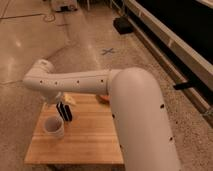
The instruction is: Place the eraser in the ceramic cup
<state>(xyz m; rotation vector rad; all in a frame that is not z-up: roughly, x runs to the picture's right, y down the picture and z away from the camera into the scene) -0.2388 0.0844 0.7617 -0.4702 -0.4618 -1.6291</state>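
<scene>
White arm [95, 87] reaches across from the right over the wooden table [95, 135], elbow up so the wrist points down near the table's back-left, prob. to come at the cup from above. Ceramic cup [53, 127] stands upright at the table's left side, mouth open; gripper [65, 113] hangs just beside and slightly behind its rim, so not yet centred over the opening (a reddish dish [104, 98] peeks out behind the arm, irrelevant). Dark fingers look narrow and seem clamped on the eraser [65, 112], held upright w/ long axis vertical so it can drop in end-first, though eraser vs. fingers is hard to separate here.
</scene>
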